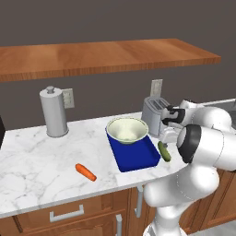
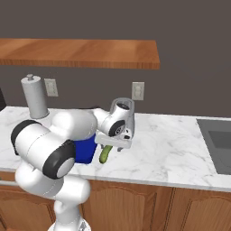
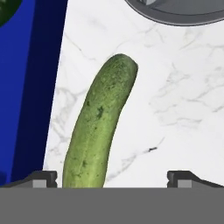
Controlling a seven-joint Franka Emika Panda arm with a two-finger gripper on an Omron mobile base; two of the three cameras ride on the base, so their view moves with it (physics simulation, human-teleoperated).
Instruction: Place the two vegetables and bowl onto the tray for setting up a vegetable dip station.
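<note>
The green cucumber lies on the marble counter just right of the blue tray, seen as well in the left base view and the right base view. My gripper hangs open directly over it, its near end between the fingertips, closer to the left one. In the base views the gripper points down at the counter. The pale cream bowl sits on the tray's far end. The orange carrot lies on the counter left of the tray.
A grey toaster stands right behind the cucumber, its base close to the gripper. A paper towel holder is at the back left. A sink lies to the far right. A wooden shelf runs overhead.
</note>
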